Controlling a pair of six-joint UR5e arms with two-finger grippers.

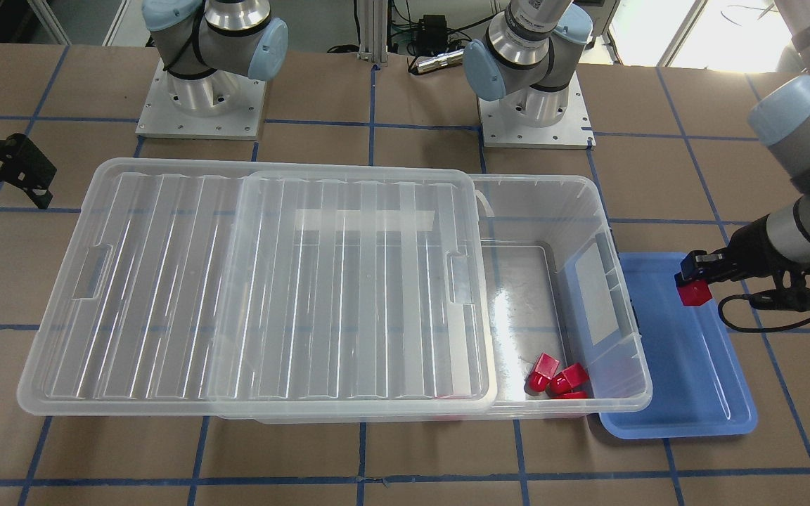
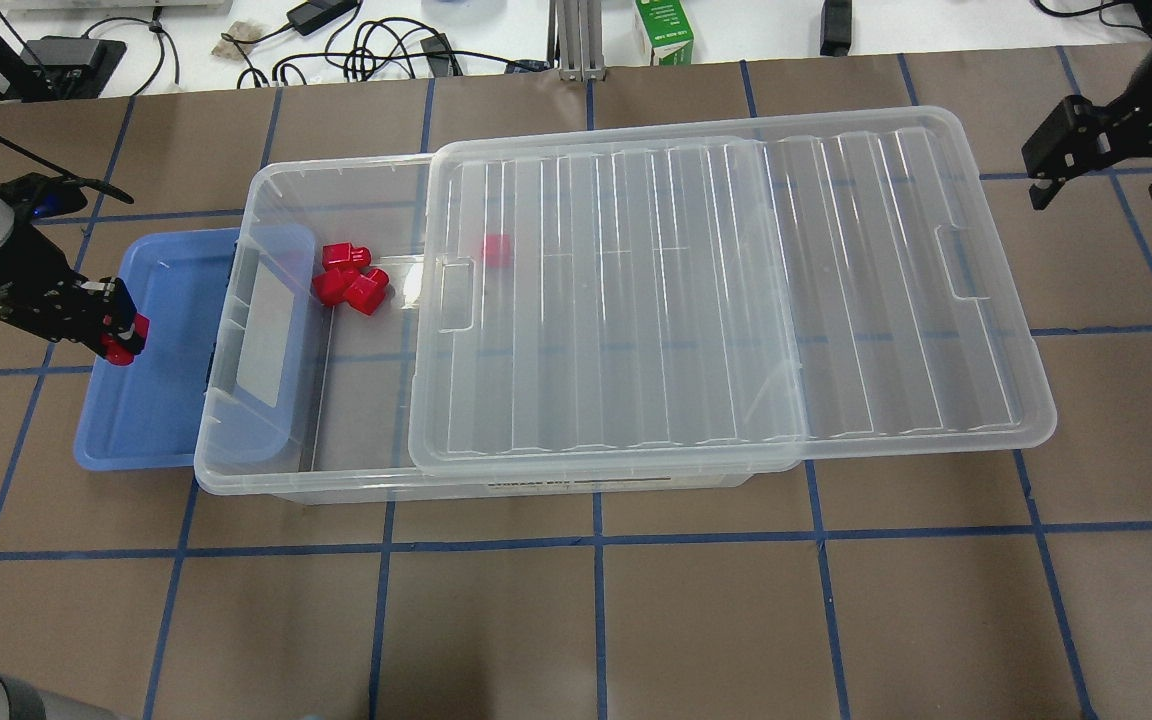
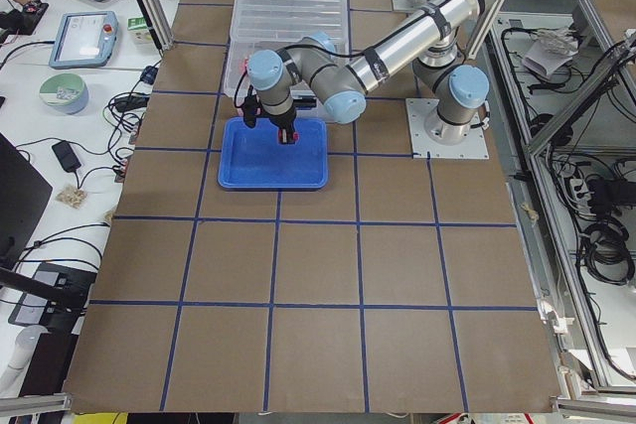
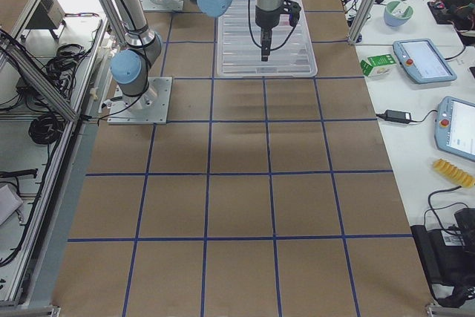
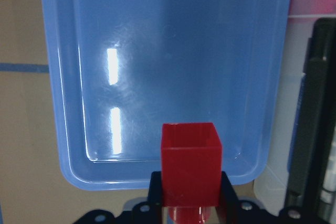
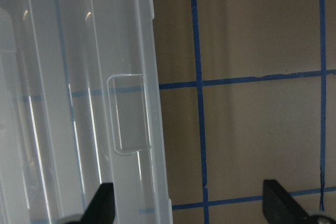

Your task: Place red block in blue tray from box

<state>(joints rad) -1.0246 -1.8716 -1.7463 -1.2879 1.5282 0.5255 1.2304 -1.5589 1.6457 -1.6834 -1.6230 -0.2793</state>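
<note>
A table (image 2: 696, 620) covered in matte brown sheets and gridded with blue tape stands among white benches strewn with cables. On it is a large translucent clear plastic box (image 2: 346, 190). Its ribbed flat lid (image 2: 716, 290) is slid aside, leaving one end open. Just beside that end lies a shallow, glossy blue plastic tray (image 1: 686, 379) with rounded corners. The right gripper (image 6: 190, 205) hangs spread wide over the lid's edge. The left gripper (image 1: 692, 277) is clamped on the tiny shiny red block (image 1: 695, 293), above the tray. A cluster of similar red blocks (image 2: 348, 280) lies in the box.
</note>
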